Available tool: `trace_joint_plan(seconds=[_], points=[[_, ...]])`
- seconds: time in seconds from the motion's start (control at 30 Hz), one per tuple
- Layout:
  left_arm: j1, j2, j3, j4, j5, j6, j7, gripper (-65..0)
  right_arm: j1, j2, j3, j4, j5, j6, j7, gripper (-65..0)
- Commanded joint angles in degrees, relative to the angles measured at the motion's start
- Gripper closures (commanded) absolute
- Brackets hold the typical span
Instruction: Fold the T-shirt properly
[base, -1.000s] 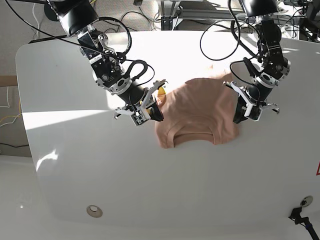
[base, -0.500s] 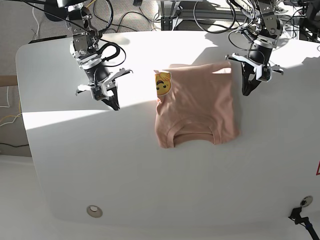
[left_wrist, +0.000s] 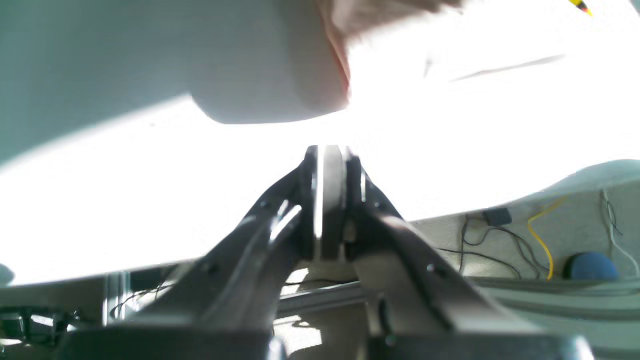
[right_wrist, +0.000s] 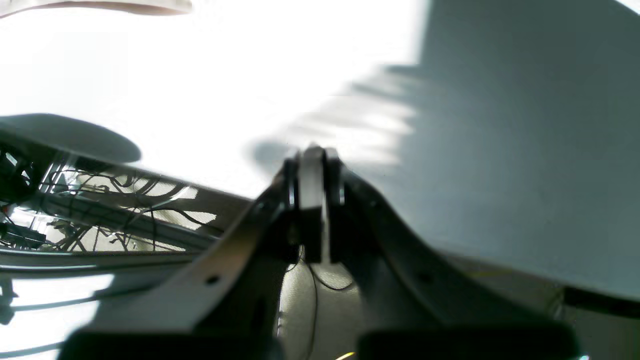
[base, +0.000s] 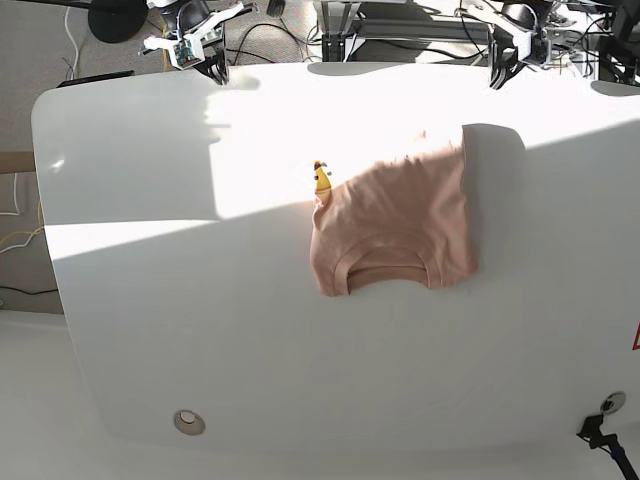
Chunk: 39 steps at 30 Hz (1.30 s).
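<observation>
T-shirt (base: 395, 215): lying folded into a compact block on the white surface (base: 150, 300), a little right of its middle and nearer the far edge than the near one in the base view; the collar opening is facing the near edge.
T-shirt light: the far part is sitting in bright sun, the near part is lying in shade.
Graphic (base: 321, 178): a small yellow patch is showing at the block's far left corner.
T-shirt in left wrist view (left_wrist: 340, 55): a pink edge is showing at the top of the frame, blurred and washed out by glare.
T-shirt in right wrist view (right_wrist: 100, 6): a thin pink strip is showing along the top left edge.
Left hand (base: 503, 72): hanging at the far edge of the surface, toward its far right corner, well apart from the T-shirt; its fingers (left_wrist: 325, 195) are pressing together with nothing between them.
Right hand (base: 205, 68): hanging at the far edge toward the far left corner, well apart from the T-shirt; its fingers (right_wrist: 312, 185) are meeting flat, gripping nothing.
Surface: a wide band of sunlight is crossing it from the far edge down to the left edge.
Floor: cables (base: 260, 35) are trailing beyond the far edge.
Near left corner: a small round fitting (base: 188, 422) is sitting in the surface.
</observation>
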Motion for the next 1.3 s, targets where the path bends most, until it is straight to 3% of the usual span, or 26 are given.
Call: trace_joint_plan(seconds=[0.0, 0.27, 0.37, 0.53, 0.73, 0.97, 1.27], points=[[3.1, -0.1, -0.5, 1.4, -1.1, 0.1, -1.3, 0.0, -2.7, 0.4, 1.7, 0.6, 0.1, 0.0, 1.4, 0.0], [12.8, 0.2, -0.5, 0.2, -1.1, 0.0, -1.4, 0.0, -15.2, -0.2, 2.3, 0.3, 0.7, -0.2, 1.4, 0.0], [12.9, 1.1, -0.4, -5.1, -1.1, 0.0, -1.4, 0.0, -15.3, -2.5, 2.2, -4.7, 0.6, -0.1, 1.4, 0.0], [7.3, 1.1, 1.6, -14.6, -0.7, 0.0, -1.2, 0.0, -8.5, -3.3, 1.8, -17.4, 0.3, 0.3, 1.4, 0.0], [-1.9, -0.6, 7.0, -31.9, -0.7, 0.0, -1.2, 0.0, 1.5, -3.2, -3.8, -33.3, 0.6, -0.1, 1.4, 0.0], [-11.8, -0.7, 7.6, -50.4, -0.6, 0.1, -1.2, 0.0, 11.1, -5.3, -6.2, -49.1, 0.2, -0.1, 1.4, 0.0], [-29.5, -4.7, 7.5, -81.0, 2.0, 0.7, -1.2, 0.0, 24.1, -6.8, -6.3, -69.5, 0.0, 0.3, 1.4, 0.0]])
